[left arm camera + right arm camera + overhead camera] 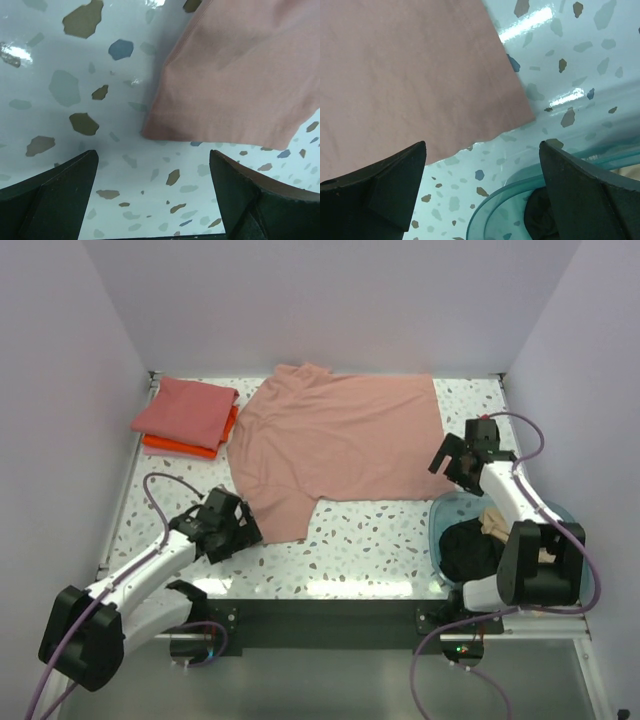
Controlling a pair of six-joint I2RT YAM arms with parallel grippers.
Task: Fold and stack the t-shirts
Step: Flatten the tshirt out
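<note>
Dusty pink cloth t-shirt [340, 435] lay spread flat on the speckled terrazzo table [370, 550]. Left gripper [243, 522] sat just beside its sleeve, jaws apart and empty. Right gripper [447, 468] hovered at the hem corner, also apart. Folded coral red t-shirt [185, 408] sat on the folded orange t-shirt [180, 449], far left. Black t-shirt [470, 550] and tan t-shirt [495, 525] were in the translucent blue plastic tub [438, 528].

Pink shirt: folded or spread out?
Spread out: the pink shirt lies flat across the table, sleeves out, no folds.
</note>
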